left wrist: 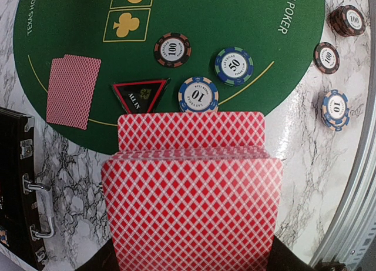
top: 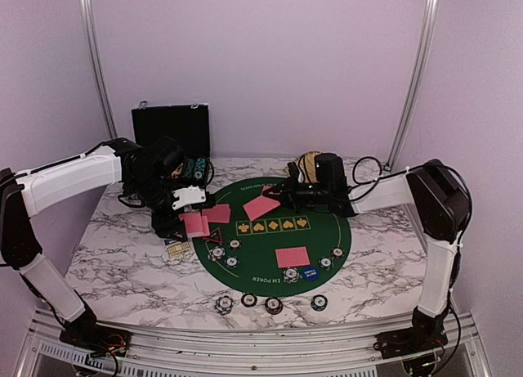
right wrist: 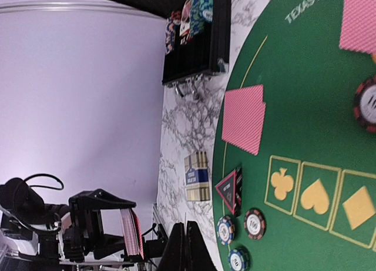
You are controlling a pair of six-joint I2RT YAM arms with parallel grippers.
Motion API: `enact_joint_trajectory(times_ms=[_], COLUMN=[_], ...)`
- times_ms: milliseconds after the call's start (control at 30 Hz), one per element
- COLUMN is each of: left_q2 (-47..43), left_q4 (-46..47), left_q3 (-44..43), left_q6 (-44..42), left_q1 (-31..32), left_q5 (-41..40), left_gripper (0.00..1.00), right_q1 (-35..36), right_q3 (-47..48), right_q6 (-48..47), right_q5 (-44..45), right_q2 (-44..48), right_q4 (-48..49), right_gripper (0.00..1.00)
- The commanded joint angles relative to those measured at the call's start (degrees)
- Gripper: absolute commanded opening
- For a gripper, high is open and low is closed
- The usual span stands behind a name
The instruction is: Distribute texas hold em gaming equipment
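My left gripper is shut on a deck of pink-red-backed playing cards, held above the mat's left rim; its fingers are hidden behind the deck. Below the deck lie a black-red triangular marker, three striped poker chips and two overlapping face-down cards. My right gripper is shut on the edge of a card, hovering over the mat's far side beside another face-down card. Another card lies at the mat's near side, with a blue disc button and more chips close by.
A green round poker mat covers the middle of the marble table. A black case with chips stands open at the back left. A card box lies left of the mat. Several chips sit near the front edge. A tan basket stands behind my right gripper.
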State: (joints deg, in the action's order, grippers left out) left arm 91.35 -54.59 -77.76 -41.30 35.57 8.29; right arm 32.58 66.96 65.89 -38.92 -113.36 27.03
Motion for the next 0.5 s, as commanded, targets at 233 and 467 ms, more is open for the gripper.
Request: enact_joint_trajectory(times_ms=[233, 467], left_q2=[-1.48, -1.44], left_q4=[-1.44, -1.67], left_q3=[-1.21, -1.10], left_q6=[0.08, -0.10], left_q1=[0.11, 0.11], left_q5=[0.30, 0.22], left_gripper=[0.00, 0.00], right_q1=[-8.45, -9.11], right_q3=[15.56, 23.65], right_q6=[-9.19, -11.42], right_q5=[9.19, 14.93], right_q2=[-10.49, -17.48], right_q4=[-7.81, -9.98], right_gripper=[0.00, 0.00])
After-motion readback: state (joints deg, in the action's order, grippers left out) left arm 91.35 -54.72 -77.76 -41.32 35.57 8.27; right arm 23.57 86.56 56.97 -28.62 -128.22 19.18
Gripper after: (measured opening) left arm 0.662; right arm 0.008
